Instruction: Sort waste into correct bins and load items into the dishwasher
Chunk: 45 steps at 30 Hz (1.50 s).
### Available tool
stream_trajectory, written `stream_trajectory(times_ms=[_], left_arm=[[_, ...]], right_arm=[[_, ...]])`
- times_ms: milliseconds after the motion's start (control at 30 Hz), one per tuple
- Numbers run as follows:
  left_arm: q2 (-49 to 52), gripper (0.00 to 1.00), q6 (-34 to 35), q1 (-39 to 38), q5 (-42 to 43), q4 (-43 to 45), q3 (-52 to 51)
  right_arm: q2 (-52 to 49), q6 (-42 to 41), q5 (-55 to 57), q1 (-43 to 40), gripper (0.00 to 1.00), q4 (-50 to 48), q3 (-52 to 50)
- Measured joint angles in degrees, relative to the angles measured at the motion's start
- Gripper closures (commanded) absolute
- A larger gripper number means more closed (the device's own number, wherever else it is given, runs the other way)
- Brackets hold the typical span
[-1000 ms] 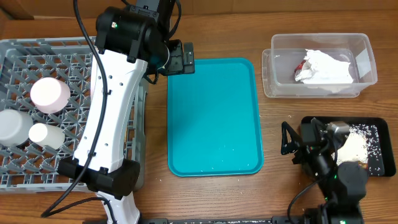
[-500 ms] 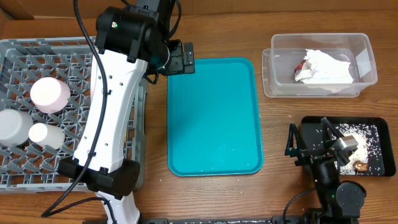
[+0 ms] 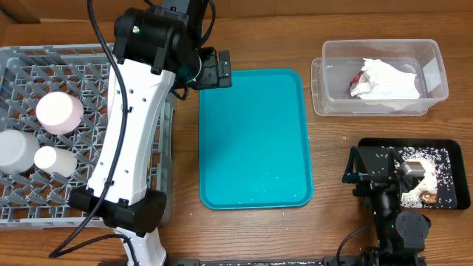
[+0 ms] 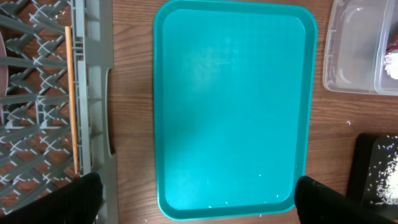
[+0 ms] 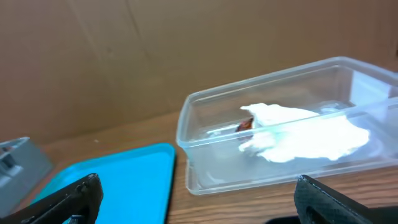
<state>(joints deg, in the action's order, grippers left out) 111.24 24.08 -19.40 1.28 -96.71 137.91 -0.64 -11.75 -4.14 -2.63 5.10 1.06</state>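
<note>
The clear tub (image 3: 436, 55) holds the crumpled white napkin (image 3: 389, 80) and the red wrapper (image 3: 360, 77). Rice grains (image 3: 440, 157) and a brown scrap (image 3: 426, 196) lie in the black tray (image 3: 452, 203). In the grey dish rack (image 3: 44, 53) stand a pale pink round dish (image 3: 59, 111) and two white cups (image 3: 15, 150); a chopstick (image 4: 71, 99) lies along its right wall. My left gripper (image 4: 199, 205) hangs open above the teal tray (image 4: 233, 106). My right gripper (image 5: 199, 205) is open and empty, low by the black tray's left end, facing the tub (image 5: 205, 162).
The flat teal tray (image 3: 255, 140) fills the table's middle, with a few stray rice grains along its near edge. My white left arm (image 3: 137, 111) crosses the rack's right side. Bare wood lies between the teal tray and the bins.
My right arm has shifted and turned a little by the black tray. The left arm has not moved.
</note>
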Motion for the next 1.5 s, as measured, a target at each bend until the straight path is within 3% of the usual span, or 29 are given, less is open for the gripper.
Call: stream_trajectory(times_ms=[600, 1267, 1500], left_arm=[[0.0, 0.00, 0.0, 0.0, 0.0, 0.0, 0.0], [0.0, 0.00, 0.0, 0.0, 0.0, 0.0, 0.0], [0.0, 0.00, -5.0, -0.2, -0.6, 0.0, -0.2]], right_arm=[[0.0, 9.9, 1.6, 0.0, 0.00, 0.0, 0.0], [0.0, 10.5, 1.6, 0.0, 0.00, 0.0, 0.0], [0.0, 10.5, 1.6, 0.0, 0.00, 0.0, 0.0]])
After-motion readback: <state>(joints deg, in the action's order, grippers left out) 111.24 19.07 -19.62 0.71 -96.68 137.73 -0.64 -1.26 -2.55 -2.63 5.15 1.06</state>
